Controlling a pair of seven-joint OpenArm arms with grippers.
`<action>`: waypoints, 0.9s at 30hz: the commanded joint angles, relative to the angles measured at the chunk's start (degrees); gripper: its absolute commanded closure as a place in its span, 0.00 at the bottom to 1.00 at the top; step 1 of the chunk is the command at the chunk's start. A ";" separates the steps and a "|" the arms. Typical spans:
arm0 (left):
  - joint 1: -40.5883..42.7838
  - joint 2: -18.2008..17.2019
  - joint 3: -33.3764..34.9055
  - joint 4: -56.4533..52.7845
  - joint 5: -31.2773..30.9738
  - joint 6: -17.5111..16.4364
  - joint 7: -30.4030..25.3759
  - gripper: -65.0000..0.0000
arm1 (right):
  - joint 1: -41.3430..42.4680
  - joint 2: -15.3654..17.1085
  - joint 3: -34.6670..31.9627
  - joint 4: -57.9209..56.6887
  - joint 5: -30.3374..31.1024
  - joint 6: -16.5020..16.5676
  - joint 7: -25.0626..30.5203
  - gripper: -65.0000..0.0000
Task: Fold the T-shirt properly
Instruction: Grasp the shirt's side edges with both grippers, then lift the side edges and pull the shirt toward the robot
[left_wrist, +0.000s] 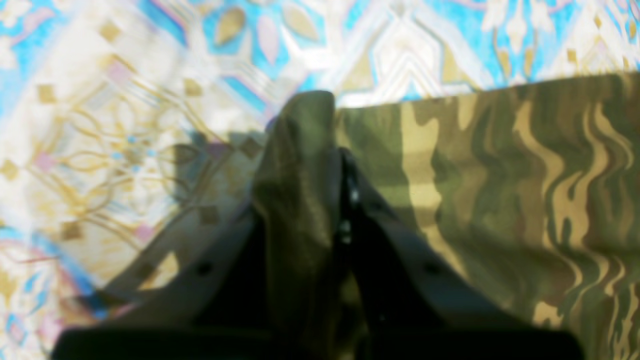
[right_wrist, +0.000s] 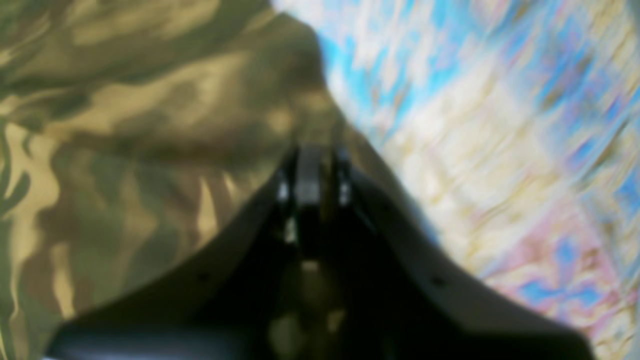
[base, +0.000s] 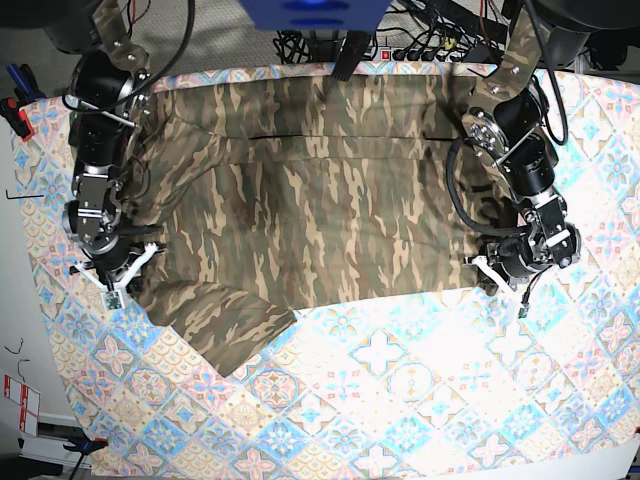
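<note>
Shirt (base: 300, 190): spread flat across my cloth-covered table (base: 420, 390), camouflage side up, one sleeve splayed toward the near edge on the base view's left
My left claw (left_wrist: 337, 150): clenched on a pinch of the shirt's edge; the fabric rises in a peak between my jaws, the rest of the shirt lying to the right of them in the wrist view
My right claw (right_wrist: 312, 165): clenched on the shirt's edge; the shirt fills the left of that blurred wrist view, bare cloth the right
Base view: my left claw (base: 500, 262) sits at the shirt's right border, my right claw (base: 122, 262) at its left border, well apart, the shirt lying between them
</note>
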 joint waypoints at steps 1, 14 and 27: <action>-0.43 -0.61 0.07 2.82 -0.73 0.27 0.51 0.99 | -0.21 1.23 1.22 2.45 0.47 -0.56 0.51 0.95; 4.94 2.20 0.07 14.43 -0.38 0.27 3.14 0.98 | -6.10 -0.62 2.19 15.54 0.20 0.93 -10.21 0.80; 5.02 2.12 0.07 14.43 -0.38 0.27 3.14 0.98 | 6.03 -0.44 -1.50 6.31 0.29 8.14 -10.21 0.40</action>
